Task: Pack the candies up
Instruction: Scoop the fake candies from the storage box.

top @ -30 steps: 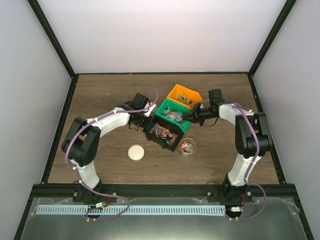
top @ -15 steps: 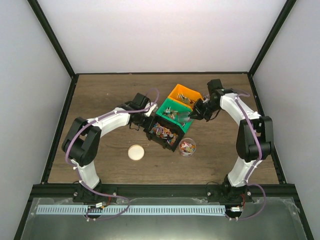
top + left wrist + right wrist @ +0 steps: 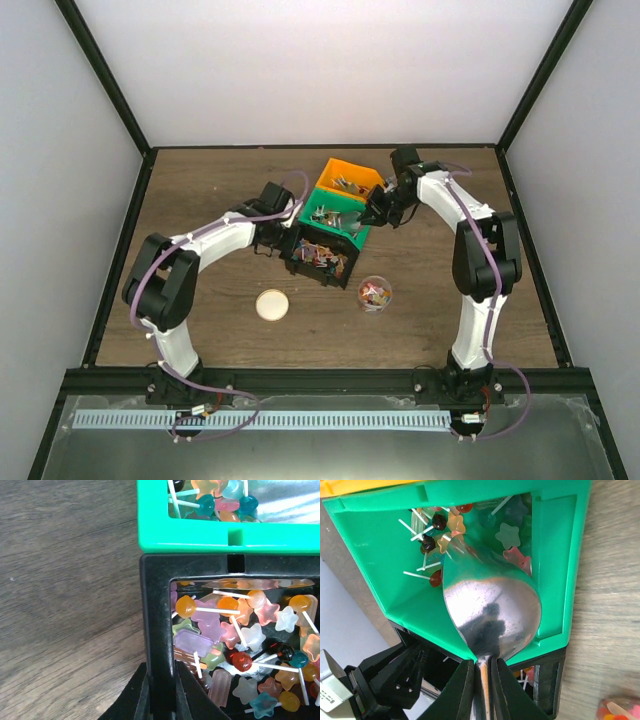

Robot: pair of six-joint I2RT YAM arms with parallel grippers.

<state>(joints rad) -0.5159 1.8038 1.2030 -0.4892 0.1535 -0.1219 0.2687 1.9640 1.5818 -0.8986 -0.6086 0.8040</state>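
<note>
The left gripper (image 3: 161,700) pinches the black plastic bin (image 3: 155,630) by its wall, multicoloured candies (image 3: 225,630) just ahead. The right gripper (image 3: 482,685) pinches the silver metal scoop (image 3: 492,610), whose bowl sits ahead in the green plastic bin (image 3: 375,555).

The table (image 3: 65,580) is seen as matt brown wood with a fine grain. The green bin (image 3: 200,540) and the black bin (image 3: 156,630) are made of smooth moulded plastic, the green with a soft sheen, the black duller. The scoop (image 3: 492,610) is shown as polished metal, mirror-bright with faint scratches, while the candies (image 3: 220,625) appear glossy and translucent, some frosted, on thin white sticks.
</note>
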